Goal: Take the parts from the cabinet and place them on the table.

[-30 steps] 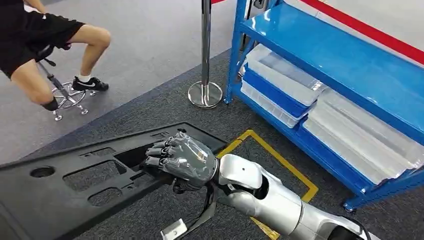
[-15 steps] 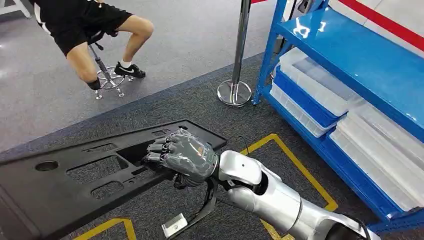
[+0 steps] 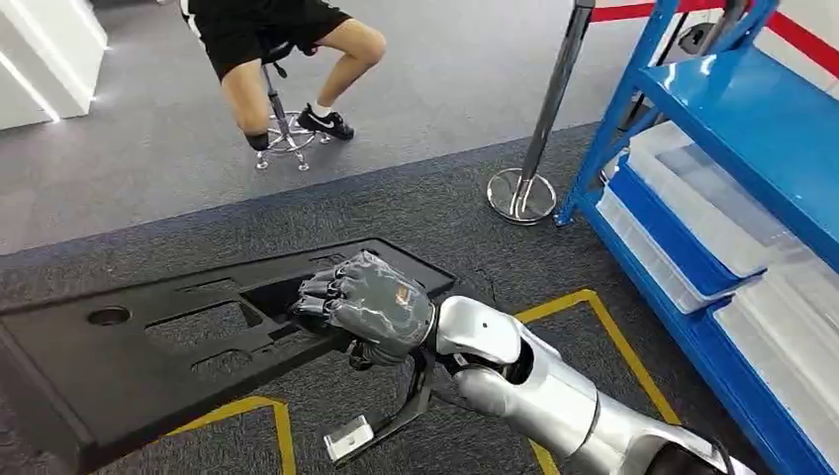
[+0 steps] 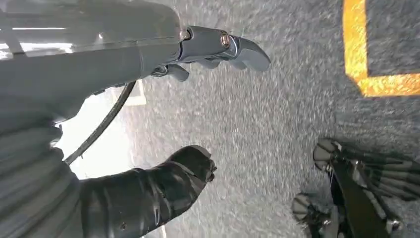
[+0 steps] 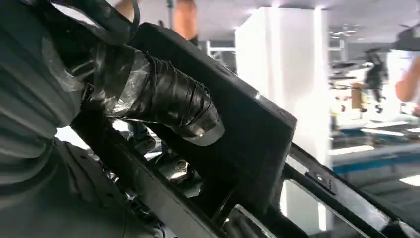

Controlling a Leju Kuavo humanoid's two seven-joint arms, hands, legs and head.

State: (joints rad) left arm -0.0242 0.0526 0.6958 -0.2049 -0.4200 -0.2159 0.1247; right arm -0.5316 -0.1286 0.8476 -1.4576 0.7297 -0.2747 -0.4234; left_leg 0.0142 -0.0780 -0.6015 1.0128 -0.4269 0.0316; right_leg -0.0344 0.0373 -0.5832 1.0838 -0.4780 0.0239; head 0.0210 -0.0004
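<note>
- The right robot hand [image 3: 366, 315] stays clamped through a cutout in the long black panel [image 3: 148, 351], carried level above the carpet.
- The left robot hand [image 4: 148, 119] hangs beside the body, fingers apart, holding nothing.
- Beyond the right robot hand, the blue cabinet [image 3: 752, 129] has slid rightward and the seated person [image 3: 287, 40] toward centre: the robot is turning away, presumably toward the bench.

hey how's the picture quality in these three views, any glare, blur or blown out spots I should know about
Head view: evenly lit and fairly sharp, with slight glare on the blue shelf and the silver right arm. Left wrist view: the left hand is soft, with a blown-out white patch beside it. Right wrist view: the black panel is dark against an overexposed, blurry background.
</note>
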